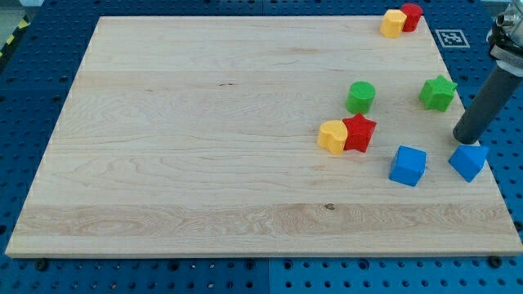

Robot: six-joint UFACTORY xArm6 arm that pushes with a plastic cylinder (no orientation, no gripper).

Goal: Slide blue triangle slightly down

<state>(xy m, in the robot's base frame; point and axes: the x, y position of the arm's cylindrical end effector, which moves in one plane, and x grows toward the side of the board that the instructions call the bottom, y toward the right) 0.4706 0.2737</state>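
**Tip set just above the blue triangle on the wooden board**

A pale wooden board (204, 147) is seen lying on a blue perforated table (49, 49). Nearest the view's bottom, at the right, the blue triangle (468, 161) and a blue cube (408, 166) are found. My tip (459, 142), a bare rod with nothing clamped, is placed at the triangle's upper edge, seemingly touching. Farther up, a yellow block (333, 135) is pressed against a red star (359, 132). Beyond them a green cylinder (360, 96) and a green star (438, 92) are set. At the top edge, another yellow block (393, 24) touches a red block (411, 16).

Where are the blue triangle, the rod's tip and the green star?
blue triangle (468, 161): camera view, on its top face.
my tip (458, 140): camera view, rod's very end, just above the triangle.
green star (438, 92): camera view, on its top centre.
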